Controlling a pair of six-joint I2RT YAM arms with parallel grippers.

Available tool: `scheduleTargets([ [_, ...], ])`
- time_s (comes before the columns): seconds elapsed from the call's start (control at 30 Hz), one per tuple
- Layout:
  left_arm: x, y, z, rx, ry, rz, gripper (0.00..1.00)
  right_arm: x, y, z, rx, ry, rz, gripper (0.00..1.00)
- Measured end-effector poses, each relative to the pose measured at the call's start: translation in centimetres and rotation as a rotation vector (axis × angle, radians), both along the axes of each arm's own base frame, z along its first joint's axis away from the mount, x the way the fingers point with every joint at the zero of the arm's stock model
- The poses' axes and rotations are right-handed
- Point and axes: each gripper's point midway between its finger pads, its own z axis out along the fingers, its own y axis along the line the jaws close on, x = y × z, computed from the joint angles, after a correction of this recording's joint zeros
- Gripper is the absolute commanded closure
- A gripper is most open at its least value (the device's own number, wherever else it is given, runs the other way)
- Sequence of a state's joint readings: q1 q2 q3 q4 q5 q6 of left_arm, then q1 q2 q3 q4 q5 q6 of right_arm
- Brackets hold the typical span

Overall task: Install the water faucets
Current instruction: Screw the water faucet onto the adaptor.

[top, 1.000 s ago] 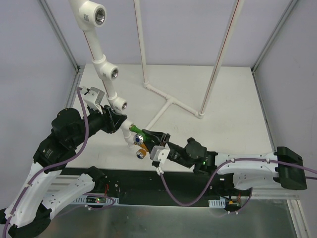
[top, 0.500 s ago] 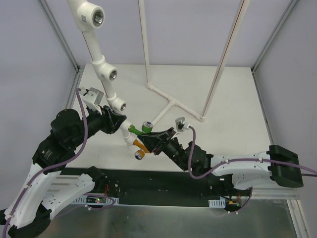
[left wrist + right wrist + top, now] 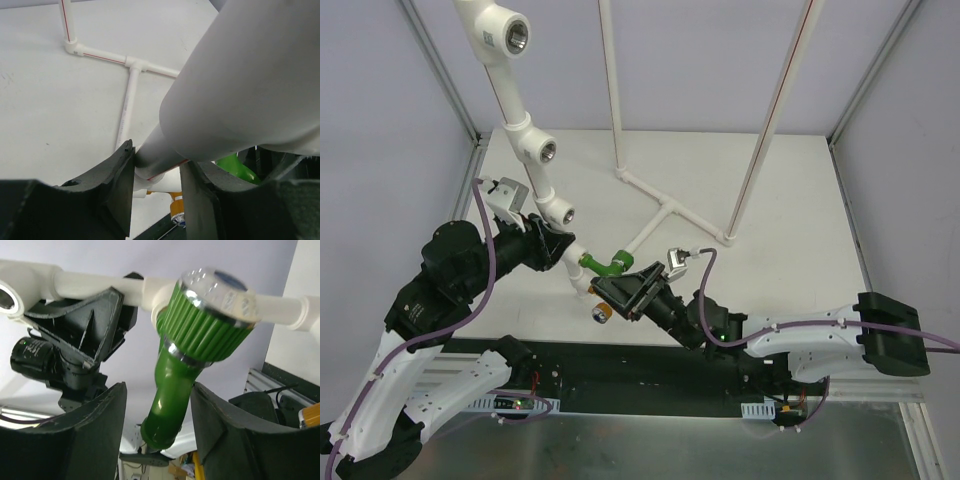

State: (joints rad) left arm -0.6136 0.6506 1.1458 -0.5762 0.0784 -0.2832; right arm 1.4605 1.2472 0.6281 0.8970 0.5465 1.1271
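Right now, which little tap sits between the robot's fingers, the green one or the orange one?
The green faucet, on the white pipe, stands between the right gripper's open fingers. The orange faucet sits beside it, outside them.

Off the pipe sticks the upper faucet, left gripper just L of it, right gripper just in front. Under it, the lower faucet, nr the table front edge.

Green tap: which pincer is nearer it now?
Right. The right pincer straddles the green tap, open, a finger each side; the left pincer clamps the white pipe just beyond it.
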Motion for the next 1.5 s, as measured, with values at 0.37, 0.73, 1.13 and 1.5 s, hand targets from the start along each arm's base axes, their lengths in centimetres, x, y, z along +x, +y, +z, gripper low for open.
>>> scheduleTargets([
  [0.37,-0.1,-0.1,0.0,-0.001,0.001,-0.006,1.0,-1.8,-1.0,-2.3,-0.059,-0.119,0.079,0.36],
  [0.73,-0.1,-0.1,0.0,-0.001,0.001,-0.007,1.0,-2.1,-6.0,-3.6,-0.2,-0.34,0.049,0.3],
  [1.13,-0.1,-0.1,0.0,-0.002,0.002,-0.01,1.0,1.4,-11.8,-5.0,-1.03,-1.436,-0.079,0.24],
  [1.5,-0.1,-0.2,0.0,-0.003,0.002,-0.013,1.0,1.8,-8.9,0.5,-1.229,-2.093,-0.134,0.2],
])
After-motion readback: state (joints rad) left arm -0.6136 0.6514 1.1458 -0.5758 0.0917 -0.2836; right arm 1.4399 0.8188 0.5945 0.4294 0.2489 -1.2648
